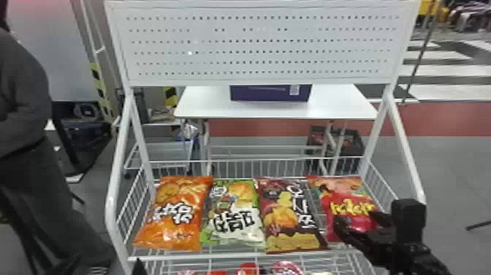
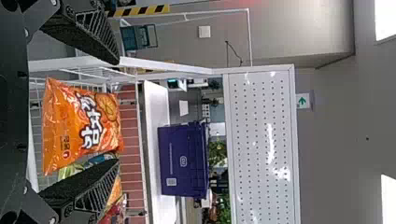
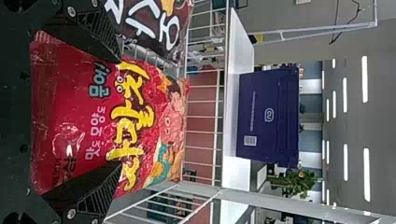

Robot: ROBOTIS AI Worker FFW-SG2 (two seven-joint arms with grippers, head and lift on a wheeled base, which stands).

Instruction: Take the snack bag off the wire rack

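The red snack bag (image 1: 350,204) lies at the right end of the wire rack (image 1: 226,257). Over its lower part is my right gripper (image 1: 355,220), spread open. In the right wrist view, the two fingers of the right gripper (image 3: 119,111) stand wide apart along both sides of the red bag (image 3: 70,107), covering parts of its edges. A dark tip of my left gripper (image 1: 139,267) shows at the head view's bottom edge. In the left wrist view the left gripper (image 2: 118,111) is open, holding nothing, with the orange bag (image 2: 70,126) beyond it.
Left of the red bag lie a dark red bag (image 1: 292,219), a green bag (image 1: 233,215) and an orange bag (image 1: 175,215). White side frames and a perforated panel (image 1: 255,47) bound the rack. Several packages lie on a lower shelf.
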